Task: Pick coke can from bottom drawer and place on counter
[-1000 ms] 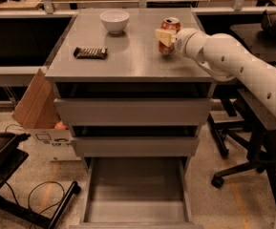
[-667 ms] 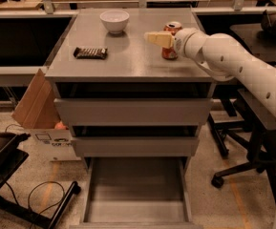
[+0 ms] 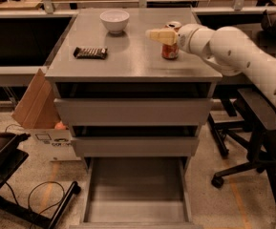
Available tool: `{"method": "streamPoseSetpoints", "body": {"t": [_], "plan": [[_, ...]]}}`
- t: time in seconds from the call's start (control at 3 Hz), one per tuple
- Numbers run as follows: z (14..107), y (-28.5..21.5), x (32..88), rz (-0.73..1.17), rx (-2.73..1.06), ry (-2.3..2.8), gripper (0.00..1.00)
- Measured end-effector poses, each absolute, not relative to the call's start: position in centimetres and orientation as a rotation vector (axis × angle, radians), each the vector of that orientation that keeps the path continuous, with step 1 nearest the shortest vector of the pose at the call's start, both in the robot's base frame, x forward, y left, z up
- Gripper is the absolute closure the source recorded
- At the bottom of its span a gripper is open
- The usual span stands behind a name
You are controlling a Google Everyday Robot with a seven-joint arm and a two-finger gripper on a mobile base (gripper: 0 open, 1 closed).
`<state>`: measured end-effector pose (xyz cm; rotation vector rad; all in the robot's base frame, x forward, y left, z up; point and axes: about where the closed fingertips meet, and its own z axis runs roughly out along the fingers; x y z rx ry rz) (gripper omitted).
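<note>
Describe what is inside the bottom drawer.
The bottom drawer shows bare floor; its rear hides under the drawer above. The coke can stands on the counter, gripper by its top.

Entry, changed: gripper (image 3: 153, 34). You see it off the coke can (image 3: 170, 50) now, turned to point left over the counter (image 3: 128, 56), just beside the can's top. The can (covered a second ago) shows its red side, upright.

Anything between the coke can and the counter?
Nothing visible. The coke can already stands upright on the counter, right side; the gripper is across its upper part. Bowl and snack bar sit apart, left.
</note>
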<state>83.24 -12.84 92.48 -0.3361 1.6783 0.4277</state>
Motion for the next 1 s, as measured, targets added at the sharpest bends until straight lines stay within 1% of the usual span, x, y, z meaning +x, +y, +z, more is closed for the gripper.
{"method": "streamPoseSetpoints", "body": {"t": [0.33, 0.67, 1.0], "plan": [[96.8, -18.1, 79.4, 0.395, -0.398, 1.707, 0.0], [103.1, -22.9, 72.1, 0.338, -0.469, 1.732, 0.0], [107.4, -24.6, 63.9, 0.268, -0.56, 1.748, 0.0]]}}
